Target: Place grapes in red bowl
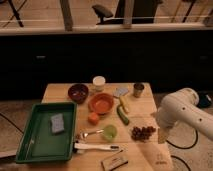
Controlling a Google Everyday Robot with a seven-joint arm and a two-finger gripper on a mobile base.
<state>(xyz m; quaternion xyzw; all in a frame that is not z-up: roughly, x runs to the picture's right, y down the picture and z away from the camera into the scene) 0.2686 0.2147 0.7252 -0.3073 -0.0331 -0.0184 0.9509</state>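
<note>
The grapes (143,132), a small dark purple-red bunch, lie on the wooden table (60,91) near its right edge. The red bowl (102,103), wide and orange-red, stands near the table's middle, left of and behind the grapes. My white arm comes in from the right. Its gripper (162,136) hangs just right of the grapes, well above their height and apart from them. It is open and holds nothing.
A dark maroon bowl (78,92), a white cup (99,82) and a can (138,90) stand at the back. A green tray (35,145) with a sponge (58,123) fills the left. A green cup (109,132), a cucumber (122,115), an orange object (93,118) and a white-handled brush (97,147) lie around the bowl.
</note>
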